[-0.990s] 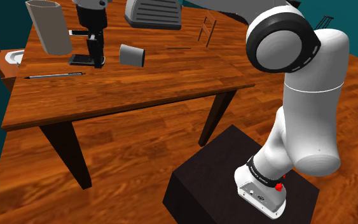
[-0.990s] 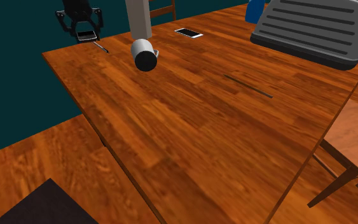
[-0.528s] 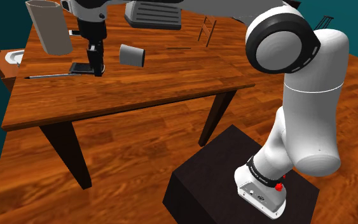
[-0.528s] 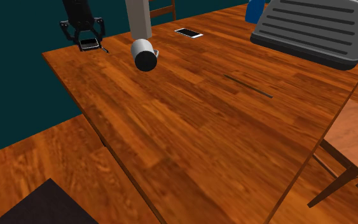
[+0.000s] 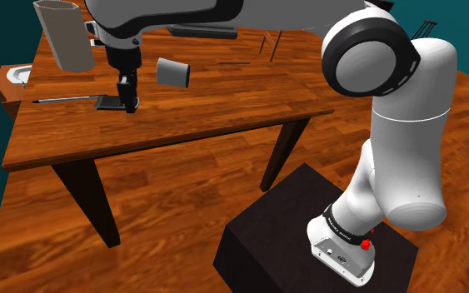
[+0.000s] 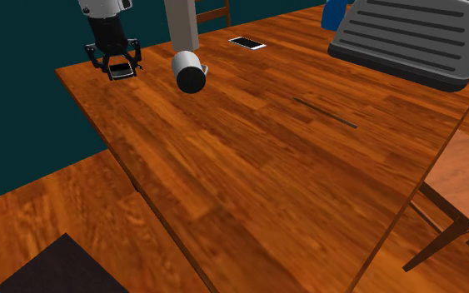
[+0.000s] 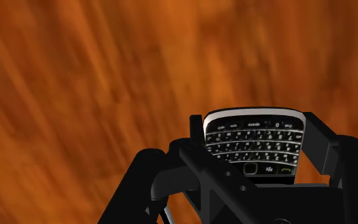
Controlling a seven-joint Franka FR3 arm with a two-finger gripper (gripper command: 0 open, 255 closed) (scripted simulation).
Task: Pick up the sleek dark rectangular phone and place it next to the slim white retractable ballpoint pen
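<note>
End effector [image 7: 255,130] tight on dark keypad phone [image 7: 254,149], low over wooden table [image 5: 207,108], just beside slim pen [image 5: 70,98].

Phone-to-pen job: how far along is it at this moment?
Done: the grasp. The pincer is shut on the keypad phone. In hand: the carry, with the phone low over the wooden table, close beside one end of the slim pen. Left: set it down (I cannot tell whether it touches the table), then open and withdraw.
</note>
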